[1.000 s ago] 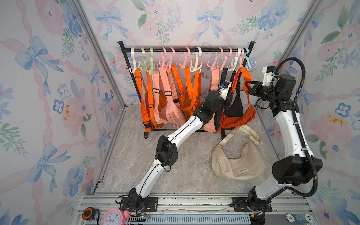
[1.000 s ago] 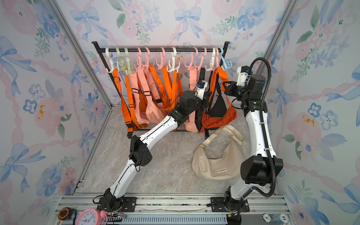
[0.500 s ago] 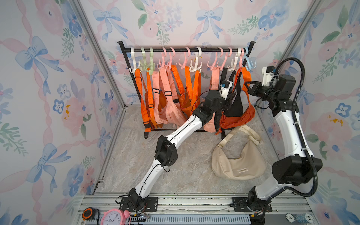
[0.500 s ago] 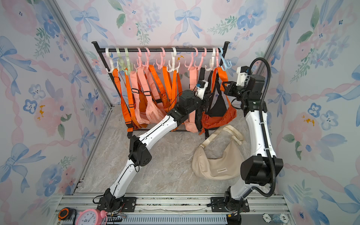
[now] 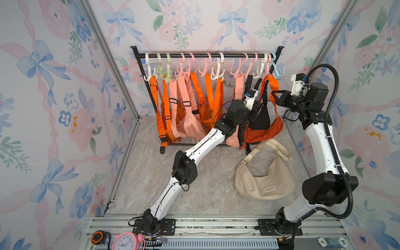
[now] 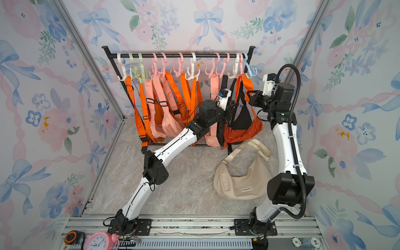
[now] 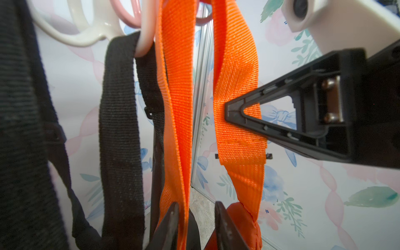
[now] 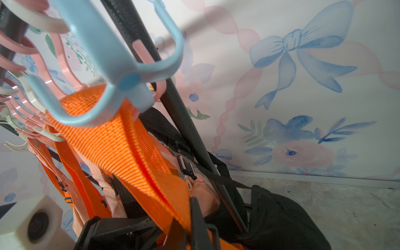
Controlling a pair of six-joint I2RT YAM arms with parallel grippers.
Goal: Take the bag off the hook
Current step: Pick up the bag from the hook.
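Observation:
The orange bag point(image 5: 265, 132) point(image 6: 245, 132) hangs by its strap from a pink hook point(image 5: 269, 63) point(image 6: 241, 62) near the right end of the rack. My right gripper point(image 5: 273, 95) point(image 8: 190, 225) is shut on the right strand of the orange strap point(image 7: 236, 86), well below the hook. My left gripper point(image 5: 258, 108) point(image 7: 197, 225) is open a little. The left strand point(image 7: 177, 108) runs between its jaws and lies against one finger point(image 7: 171, 225), with a gap to the other finger. The hook's top is partly hidden behind a blue hook point(image 8: 121, 71).
A black bag point(image 5: 260, 121) hangs right beside the orange one, its strap point(image 7: 119, 129) next to my left gripper. More orange and pink bags point(image 5: 188, 121) fill the black rack point(image 5: 194, 55). A beige bag point(image 5: 264, 179) lies on the floor below.
My left gripper was shut a second ago and now stands slightly open around the strap. Both arms have hardly moved, and the right gripper keeps its hold.

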